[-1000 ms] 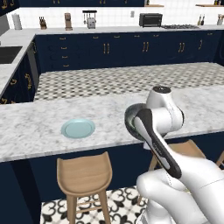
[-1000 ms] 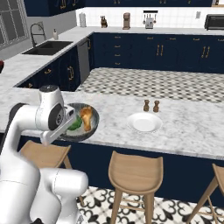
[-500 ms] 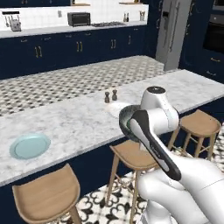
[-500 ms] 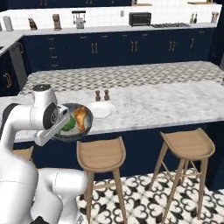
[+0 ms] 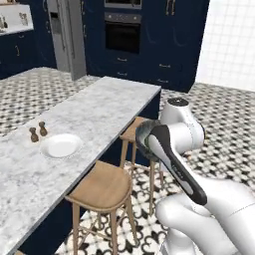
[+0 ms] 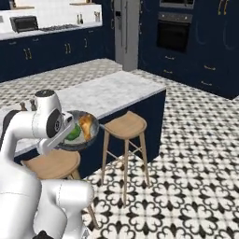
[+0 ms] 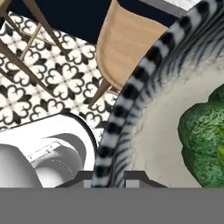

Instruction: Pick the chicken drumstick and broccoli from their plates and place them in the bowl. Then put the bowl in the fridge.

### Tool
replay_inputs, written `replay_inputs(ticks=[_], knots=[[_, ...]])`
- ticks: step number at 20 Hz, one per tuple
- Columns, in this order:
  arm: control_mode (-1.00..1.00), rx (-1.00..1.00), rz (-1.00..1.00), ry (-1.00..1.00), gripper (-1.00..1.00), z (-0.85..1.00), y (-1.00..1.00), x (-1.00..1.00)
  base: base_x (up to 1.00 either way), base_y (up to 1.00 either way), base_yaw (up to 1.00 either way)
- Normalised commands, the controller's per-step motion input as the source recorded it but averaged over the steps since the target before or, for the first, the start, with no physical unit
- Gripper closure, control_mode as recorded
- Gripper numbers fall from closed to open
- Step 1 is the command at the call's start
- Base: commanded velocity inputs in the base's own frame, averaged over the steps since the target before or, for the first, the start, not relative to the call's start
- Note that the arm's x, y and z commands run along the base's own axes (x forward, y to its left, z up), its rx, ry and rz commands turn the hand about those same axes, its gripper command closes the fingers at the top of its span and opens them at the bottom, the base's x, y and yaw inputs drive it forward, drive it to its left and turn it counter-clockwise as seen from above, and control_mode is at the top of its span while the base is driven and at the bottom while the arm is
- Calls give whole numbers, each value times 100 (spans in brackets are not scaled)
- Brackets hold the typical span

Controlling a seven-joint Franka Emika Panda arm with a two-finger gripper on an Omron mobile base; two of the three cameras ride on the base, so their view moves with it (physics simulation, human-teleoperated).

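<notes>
- Clamping bowl (image 6: 80,132) rim — gripper (image 7: 109,177) clenched at hand view's bottom edge.
- Carrying broccoli (image 6: 73,134) and chicken drumstick (image 6: 86,126) tilted — risking spillage while heading toward fridge (image 6: 127,33), upper centre.

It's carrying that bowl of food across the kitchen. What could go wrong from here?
The bowl hangs by its rim from the shut end effector, so it might slip. It looks tilted, so the chicken drumstick or broccoli could tumble out. Wooden stools stand close and might get bumped.
</notes>
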Motion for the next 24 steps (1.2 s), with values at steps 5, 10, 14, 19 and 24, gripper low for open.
replay_inputs(ticks=[5,10,14,19,24], knots=[[100,0,0,0,100,0,0,0,52,-15,-67],[100,0,0,0,100,0,0,0,100,-41,-9],[100,0,0,0,100,0,0,0,100,-36,0],[100,0,0,0,100,0,0,0,100,-49,0],[100,0,0,0,100,0,0,0,100,-39,2]])
